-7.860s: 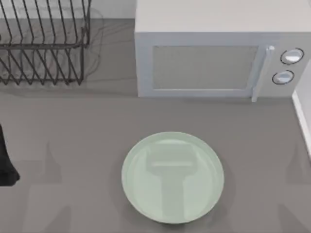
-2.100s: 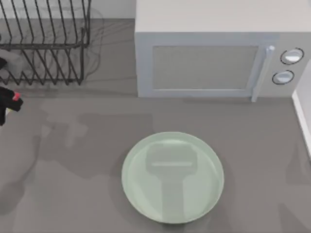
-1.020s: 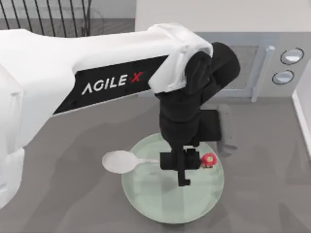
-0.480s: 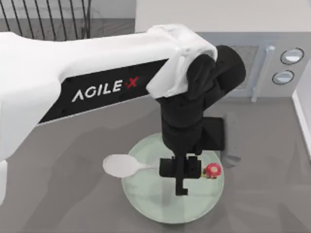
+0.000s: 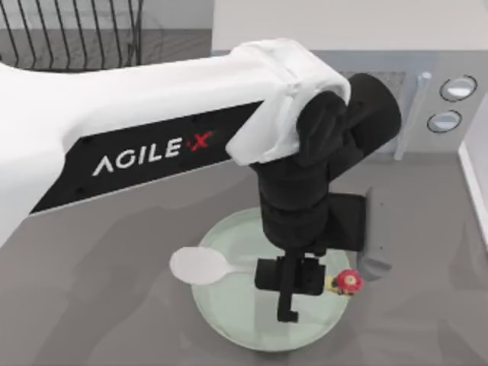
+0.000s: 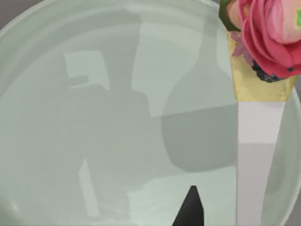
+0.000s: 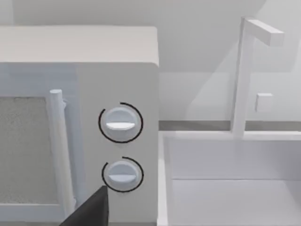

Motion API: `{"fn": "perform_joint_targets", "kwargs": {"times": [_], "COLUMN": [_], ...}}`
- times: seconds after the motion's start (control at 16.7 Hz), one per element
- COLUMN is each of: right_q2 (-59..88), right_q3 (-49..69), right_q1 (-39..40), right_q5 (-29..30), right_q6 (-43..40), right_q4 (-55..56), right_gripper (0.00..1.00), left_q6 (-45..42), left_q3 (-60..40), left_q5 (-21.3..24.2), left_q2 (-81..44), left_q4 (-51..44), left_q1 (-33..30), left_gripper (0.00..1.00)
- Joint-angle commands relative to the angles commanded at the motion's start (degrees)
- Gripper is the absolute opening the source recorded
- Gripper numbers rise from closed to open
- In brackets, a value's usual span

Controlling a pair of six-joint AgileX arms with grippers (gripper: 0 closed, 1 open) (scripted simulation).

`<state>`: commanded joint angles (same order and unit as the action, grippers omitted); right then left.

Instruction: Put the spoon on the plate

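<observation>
The plate [image 5: 229,324] is pale mint green and glossy. The spoon [image 5: 200,265] is white, with a red flower ornament [image 5: 349,280] and a gold band below it in the left wrist view. The left arm [image 5: 152,145] is white with a black panel; its end effector [image 5: 287,303] is black. Grey desk [image 5: 91,305], pale grey microwave [image 5: 427,84], dark wire rack [image 5: 69,34]

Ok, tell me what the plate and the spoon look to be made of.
The plate looks like glazed ceramic or glossy plastic: pale mint green, with clear reflections across its surface in the left wrist view. The spoon, held by the left end effector, looks like smooth white plastic or porcelain, matte and uniform, with a gold band and a red flower ornament at the handle's end.
</observation>
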<state>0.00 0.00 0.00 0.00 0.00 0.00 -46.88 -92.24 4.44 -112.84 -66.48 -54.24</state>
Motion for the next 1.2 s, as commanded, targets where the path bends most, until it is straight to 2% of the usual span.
{"fn": "perform_joint_targets", "kwargs": {"times": [0.78,1.2], "right_q2": [0.0,0.0], "right_q3": [0.0,0.0], "right_q1": [0.0,0.0], "right_q5": [0.0,0.0], "right_q6": [0.0,0.0], "right_q4": [0.0,0.0], "right_gripper": [1.00,1.00], "left_q6": [4.1,4.5], "left_q3": [1.3,3.5], "left_q5": [-2.9,-3.1], "left_q2": [-6.6,-9.5], "left_q4": [9.8,11.3], "left_q1": [4.2,5.1], "left_gripper": [0.00,0.00]}}
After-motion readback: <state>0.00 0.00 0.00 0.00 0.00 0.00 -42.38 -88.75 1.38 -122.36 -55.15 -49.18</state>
